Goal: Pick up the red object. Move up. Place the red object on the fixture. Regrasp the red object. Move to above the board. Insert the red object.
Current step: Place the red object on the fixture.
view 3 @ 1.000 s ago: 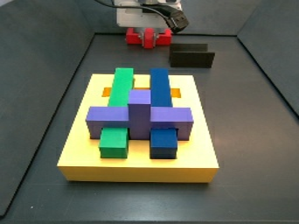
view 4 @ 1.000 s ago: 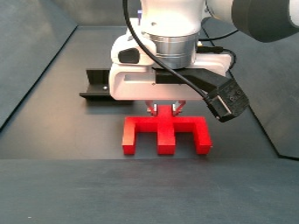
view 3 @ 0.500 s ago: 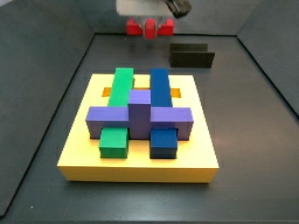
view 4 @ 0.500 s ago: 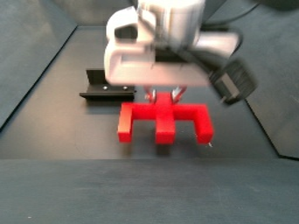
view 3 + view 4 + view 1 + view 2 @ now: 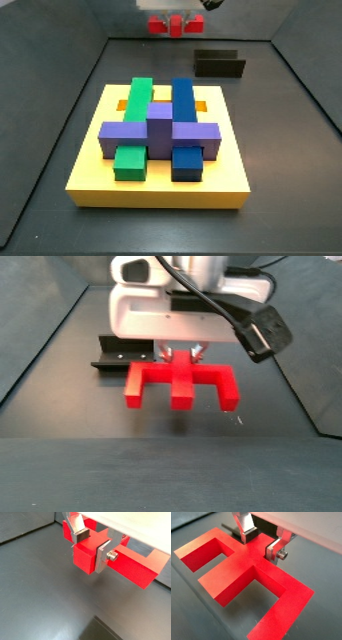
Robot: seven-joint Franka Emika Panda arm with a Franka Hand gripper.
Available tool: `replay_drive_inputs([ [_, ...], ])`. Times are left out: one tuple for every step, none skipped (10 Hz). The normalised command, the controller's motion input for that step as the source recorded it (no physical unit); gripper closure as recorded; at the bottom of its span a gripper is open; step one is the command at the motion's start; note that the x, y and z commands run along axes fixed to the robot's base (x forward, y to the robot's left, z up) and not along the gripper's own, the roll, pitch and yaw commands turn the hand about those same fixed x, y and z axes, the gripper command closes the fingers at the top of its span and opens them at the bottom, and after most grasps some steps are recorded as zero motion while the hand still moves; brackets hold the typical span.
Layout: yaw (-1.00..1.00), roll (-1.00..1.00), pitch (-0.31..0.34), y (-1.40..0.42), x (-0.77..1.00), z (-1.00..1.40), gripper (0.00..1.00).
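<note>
1. The red object [image 5: 182, 382] hangs in the air above the dark floor [image 5: 80, 456], its three legs pointing down in a side view, clear of any surface.
2. The gripper [image 5: 262, 543] has its two silver fingers [image 5: 244, 524] clamped on the red object's centre stub; both wrist views show the dark pads pressed against the red plastic [image 5: 90, 554].
3. In a side view the gripper's white body [image 5: 167, 311] sits directly above the red object, with a black cable looping down beside it.
4. Behind the red object, on the floor, stands the fixture [image 5: 123, 353], a dark bracket partly hidden by the gripper; the red object is not touching it.
5. Seen from the opposite end, the red object [image 5: 170, 24] shows at the far edge of the frame, raised, with the fixture [image 5: 219, 63] near it and lower down on the floor.
6. The board [image 5: 94, 178], a yellow slab, lies well apart in the foreground, carrying a purple cross-shaped block [image 5: 160, 132], a green block [image 5: 130, 160] and a blue block [image 5: 187, 163].
</note>
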Motion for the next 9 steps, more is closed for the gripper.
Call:
replay_drive_inputs([
  [-0.17,-0.94,-0.157,-0.14,0.39,0.58,1.00],
  [-0.17,-1.00,-0.394,0.00,0.25,0.18,1.00],
  [-0.17,-1.00,-0.409,0.00,0.26,0.14,1.00],
  [-0.14,-1.00,-0.334,0.00,0.31,0.13,1.00],
  [-0.12,-1.00,-0.306,0.00,0.31,0.13,1.00],
  [-0.10,-1.00,-0.260,0.00,0.32,0.13,1.00],
  [-0.02,-1.00,0.000,-0.16,0.59,0.22,1.00],
  [0.00,-0.91,0.086,-0.33,0.71,0.31,1.00],
  [0.01,-0.66,0.260,-0.45,0.79,0.28,1.00],
])
